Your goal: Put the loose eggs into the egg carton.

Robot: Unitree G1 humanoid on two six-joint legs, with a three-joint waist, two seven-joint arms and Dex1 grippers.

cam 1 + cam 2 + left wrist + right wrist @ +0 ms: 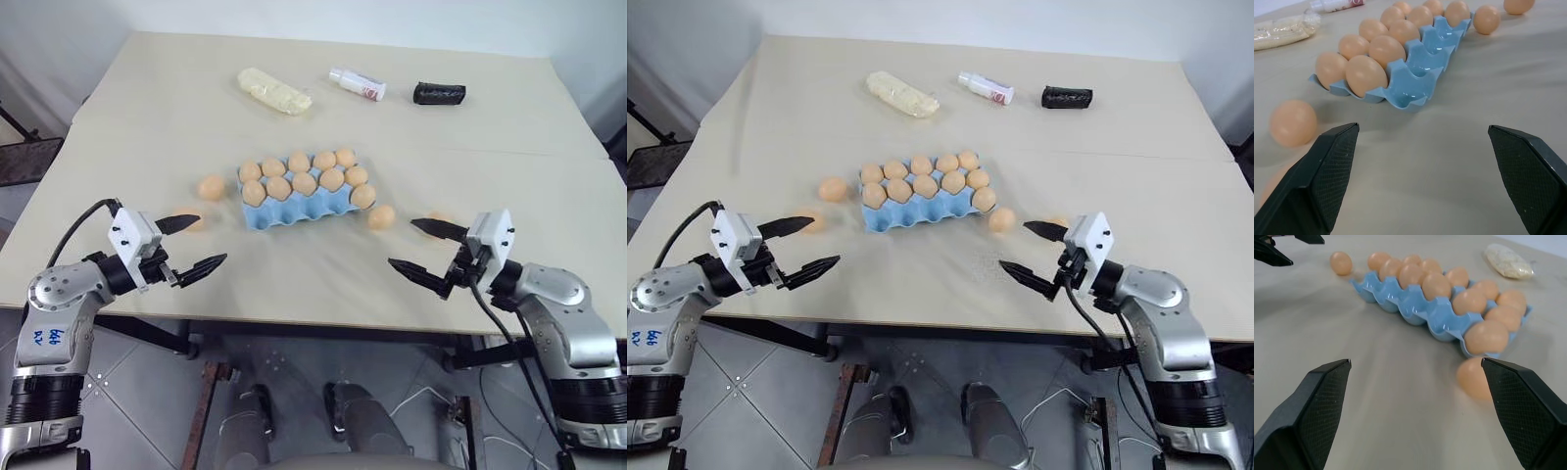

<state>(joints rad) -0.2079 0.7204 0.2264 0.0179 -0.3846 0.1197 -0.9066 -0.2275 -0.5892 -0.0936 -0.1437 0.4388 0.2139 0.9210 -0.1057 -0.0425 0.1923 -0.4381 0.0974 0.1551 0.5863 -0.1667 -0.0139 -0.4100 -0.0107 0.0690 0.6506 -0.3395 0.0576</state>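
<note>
The egg carton (302, 199) sits near the middle of the surface (294, 274), and it is mostly filled: ten eggs occupy the two rows farther from the robot, while the row of cups nearest the robot stands empty but for its right-end cup, as the left wrist view shows plainly.

Four loose eggs remain outside the egg carton. One (211, 187) lies just beside its left end; another (191, 221) lies nearer the robot than that one, partly hidden behind the left tool (192, 245). A third (381, 216) rests just off the egg carton's right near corner, and a fourth (440, 221) lies further right, partly behind the right tool (423, 248).

Both tools are released, fingers spread wide and holding nothing, each hovering over the surface nearer the robot than the egg carton and angled inward toward it.

By my judgement about two thirds of the cups are filled; four eggs are left to place, and the near row has four empty cups, so room is just enough.
</note>
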